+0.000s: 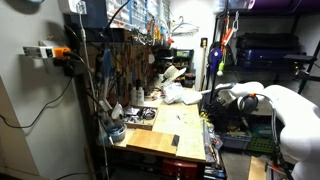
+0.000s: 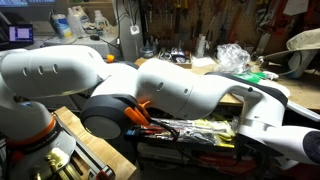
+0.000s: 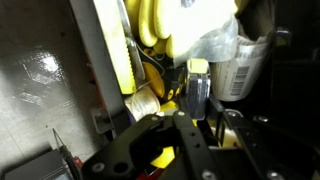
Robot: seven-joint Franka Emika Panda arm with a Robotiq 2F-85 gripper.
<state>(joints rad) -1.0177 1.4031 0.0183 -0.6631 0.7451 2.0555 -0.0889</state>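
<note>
In an exterior view the desk stands before a tool board. A bag lies on its far end, trays along its left side. The arm extends in from the right, its claw at the desk's right edge, just right of the bag

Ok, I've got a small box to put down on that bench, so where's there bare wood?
The wooden benchtop is bare along its front half, between the tray and the small dark block. The back is crowded: a crumpled plastic bag and tools under the pegboard. The gripper is at the bench's right edge, by the open drawer.
</note>
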